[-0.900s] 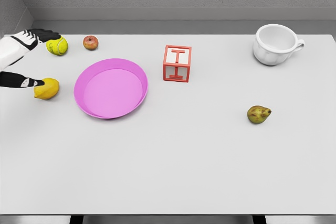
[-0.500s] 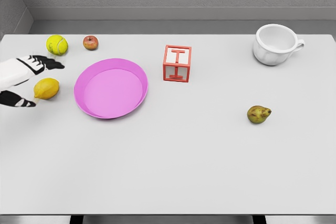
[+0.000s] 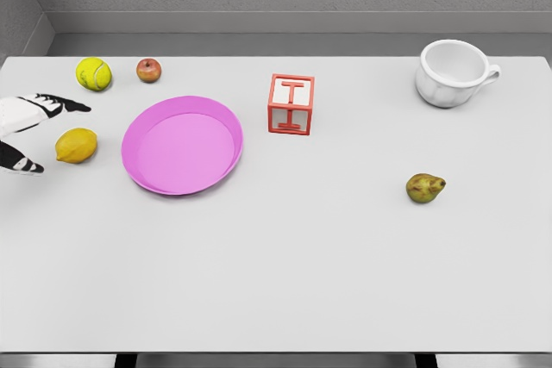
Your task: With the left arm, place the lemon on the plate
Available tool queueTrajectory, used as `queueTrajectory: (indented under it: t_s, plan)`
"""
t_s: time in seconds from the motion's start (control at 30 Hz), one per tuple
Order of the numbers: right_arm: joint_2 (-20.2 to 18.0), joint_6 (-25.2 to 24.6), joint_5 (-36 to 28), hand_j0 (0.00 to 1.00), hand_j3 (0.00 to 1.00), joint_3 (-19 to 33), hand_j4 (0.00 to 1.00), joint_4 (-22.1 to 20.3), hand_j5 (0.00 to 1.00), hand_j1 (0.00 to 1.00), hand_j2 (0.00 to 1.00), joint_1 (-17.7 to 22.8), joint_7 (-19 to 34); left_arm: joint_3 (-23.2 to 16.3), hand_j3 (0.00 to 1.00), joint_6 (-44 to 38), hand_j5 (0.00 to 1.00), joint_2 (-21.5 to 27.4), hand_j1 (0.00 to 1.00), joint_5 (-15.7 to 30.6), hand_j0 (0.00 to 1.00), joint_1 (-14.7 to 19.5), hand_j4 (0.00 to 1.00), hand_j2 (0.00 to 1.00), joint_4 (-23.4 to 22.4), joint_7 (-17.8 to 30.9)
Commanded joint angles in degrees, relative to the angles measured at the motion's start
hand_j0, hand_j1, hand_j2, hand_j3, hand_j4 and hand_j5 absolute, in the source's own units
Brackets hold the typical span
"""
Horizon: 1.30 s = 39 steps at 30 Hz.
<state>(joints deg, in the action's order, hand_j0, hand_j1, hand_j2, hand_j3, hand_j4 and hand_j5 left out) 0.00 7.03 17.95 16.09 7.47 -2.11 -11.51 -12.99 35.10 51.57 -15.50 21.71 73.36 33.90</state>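
Left hand (image 3: 26, 131): seen at the table's 9 o'clock edge, fingers spread apart, nothing gripped.
Lemon (image 3: 76, 145): lay on the table between finger and thumb, just right of the palm; contact could not be told.
Plate (image 3: 155, 177): pink, found at 3 o'clock of the lemon, near it, apart.
Ball (image 3: 93, 73): placed at 12 o'clock of the lemon.
Apple (image 3: 148, 70): set just right of the ball.

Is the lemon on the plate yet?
No. The lemon lies on the table left of the empty pink plate; the left hand is open beside it.
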Motion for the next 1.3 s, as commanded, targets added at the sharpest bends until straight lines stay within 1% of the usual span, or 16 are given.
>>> queueTrajectory:
  t_s: [0.0,0.23,0.4,0.53,0.57,0.6,0.63,0.67,0.7,0.73,0.97,1.07,1.1,1.13,1.2,1.27]
  plan:
    - [0.0,0.0,0.0,1.00,1.00,0.0,1.00,0.0,1.00,1.00,1.00,0.0,0.0,-0.5,1.00,-0.1,1.00,-3.0,1.00,-3.5,1.00,0.0,1.00,1.00,-2.4,0.6]
    - [0.0,0.0,0.0,1.00,1.00,0.0,1.00,0.0,1.00,1.00,1.00,0.0,0.0,-0.5,1.00,-0.1,1.00,-4.8,1.00,-3.6,1.00,0.9,1.00,1.00,-2.5,0.6]
    - [0.0,0.0,-0.1,1.00,1.00,0.0,1.00,0.0,1.00,1.00,1.00,0.0,0.0,-0.5,1.00,-0.1,1.00,-6.6,1.00,-7.7,1.00,1.0,1.00,1.00,-2.7,0.6]
    - [0.0,0.0,0.0,1.00,1.00,0.0,1.00,0.0,1.00,1.00,1.00,0.0,0.0,-0.1,1.00,-0.1,1.00,-7.0,1.00,-8.0,1.00,1.9,1.00,1.00,-3.0,0.6]
    - [0.0,0.0,0.0,1.00,1.00,0.0,1.00,0.0,1.00,1.00,1.00,0.0,0.0,-0.4,1.00,-0.1,1.00,-7.0,1.00,-8.1,1.00,2.2,1.00,1.00,-4.3,0.6]
    - [0.0,0.0,0.0,1.00,1.00,0.0,1.00,0.0,1.00,1.00,1.00,0.0,0.0,-0.5,1.00,-0.1,1.00,-7.6,1.00,-8.1,1.00,3.1,1.00,1.00,-6.9,0.6]
    - [0.0,0.0,0.0,1.00,1.00,0.0,1.00,0.0,1.00,1.00,1.00,0.0,0.0,-0.6,1.00,-0.1,1.00,-8.0,1.00,-8.5,1.00,3.3,1.00,1.00,-7.1,0.6]
    - [0.0,0.0,0.0,1.00,1.00,0.0,1.00,0.0,1.00,1.00,1.00,0.0,0.0,-0.9,1.00,-0.1,1.00,-8.6,1.00,-10.1,1.00,3.4,1.00,1.00,-7.4,0.6]
    - [0.0,0.0,0.0,1.00,1.00,0.0,1.00,0.0,1.00,1.00,1.00,0.0,0.0,-1.0,1.00,-0.1,1.00,-9.6,1.00,-10.4,1.00,4.5,1.00,1.00,-9.4,0.6]
    - [0.0,0.0,-0.1,1.00,1.00,0.0,1.00,0.0,1.00,1.00,1.00,0.0,0.0,-1.0,1.00,-0.1,1.00,-9.7,1.00,-10.4,1.00,4.7,1.00,1.00,-10.1,0.6]
    - [0.0,0.0,0.0,1.00,1.00,0.0,1.00,0.0,1.00,1.00,1.00,0.0,0.0,-1.2,1.00,-0.1,1.00,-10.3,1.00,-10.5,1.00,4.8,1.00,1.00,-10.7,0.7]
    - [0.0,0.0,0.0,1.00,1.00,0.0,1.00,0.0,1.00,1.00,1.00,0.0,0.0,-1.2,1.00,-0.1,1.00,-9.7,1.00,-10.9,1.00,5.9,1.00,1.00,-11.9,0.7]
    - [0.0,0.0,0.0,1.00,1.00,0.0,1.00,0.0,1.00,1.00,1.00,0.0,0.0,-1.2,0.98,-0.1,0.98,-10.2,0.98,-14.5,0.98,6.8,0.98,0.98,-12.2,0.7]
    - [0.0,0.0,0.0,1.00,1.00,0.0,1.00,0.0,1.00,1.00,1.00,0.0,0.0,-1.2,0.94,-0.1,0.94,-10.3,0.94,-15.4,0.94,6.9,0.94,0.94,-12.1,0.6]
    - [0.0,0.0,0.0,1.00,1.00,0.0,1.00,0.0,1.00,1.00,1.00,0.0,0.0,-1.3,0.88,-0.1,0.88,-10.3,0.88,-15.5,0.88,6.9,0.88,0.88,-12.1,0.6]
    - [0.0,0.0,-0.1,1.00,1.00,0.0,1.00,0.0,1.00,1.00,1.00,0.0,0.0,-1.8,0.88,-0.1,0.88,-10.4,0.88,-15.6,0.88,6.9,0.88,0.88,-12.0,0.7]
